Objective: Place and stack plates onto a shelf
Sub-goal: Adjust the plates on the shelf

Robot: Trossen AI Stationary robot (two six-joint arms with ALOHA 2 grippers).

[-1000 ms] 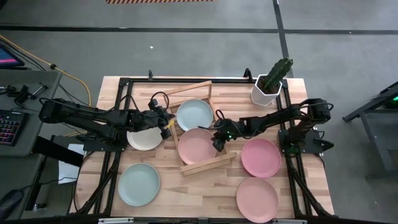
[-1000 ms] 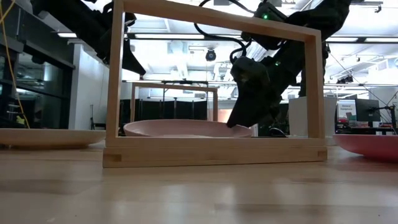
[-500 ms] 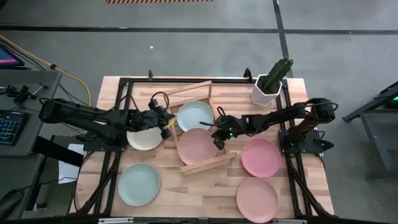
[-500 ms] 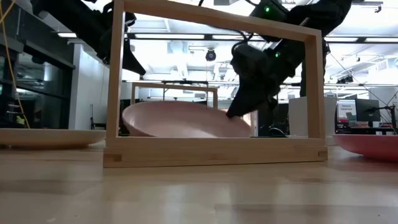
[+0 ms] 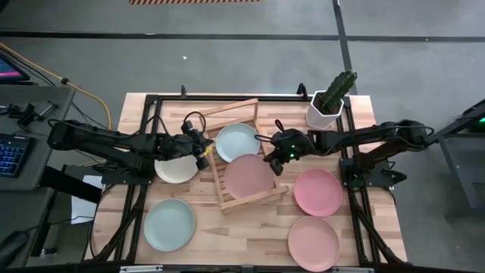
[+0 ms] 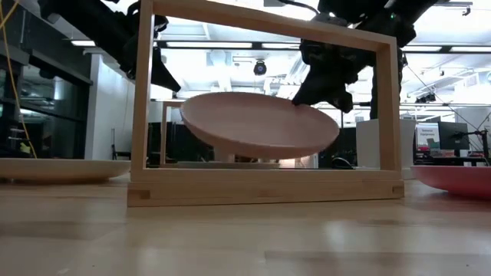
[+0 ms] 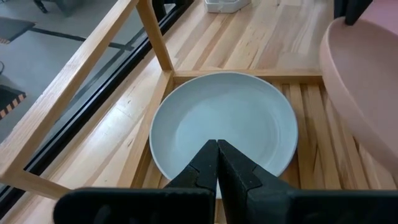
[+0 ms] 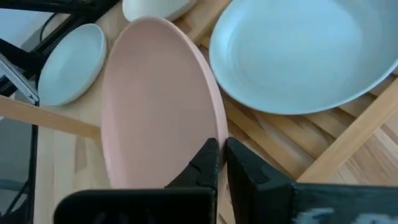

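The wooden shelf [image 5: 250, 201] lies at the table's middle, with a mint-blue plate [image 5: 236, 141] resting flat on its far half. My right gripper [image 5: 274, 161] is shut on a pink plate [image 5: 248, 177] that hangs over the shelf's near half, seen lifted inside the frame in the low view [image 6: 261, 126]. My left gripper [image 5: 203, 152] is shut and empty at the shelf's left side; in the left wrist view it [image 7: 217, 155] hovers at the mint-blue plate's [image 7: 227, 124] edge. My right gripper pinches the pink plate's rim [image 8: 216, 127] on the plate's right side, one finger on the upper face and one beneath. The fingers come from the table's right, slanting down. The plate is tilted and lifted clear of the shelf's slats.
A cream plate [image 5: 176, 170] lies under my left arm and a mint-blue plate [image 5: 169, 224] at the near left. Two pink plates [image 5: 317, 192] [image 5: 313, 243] lie at the near right. A white pot with a cactus [image 5: 327, 105] stands at the far right corner.
The pink plate lay flat on the shelf's near half. My right gripper has gone up and a little toward the far right edge with the plate's right rim: the plate first tipped up on that side, then came clear of the slats.
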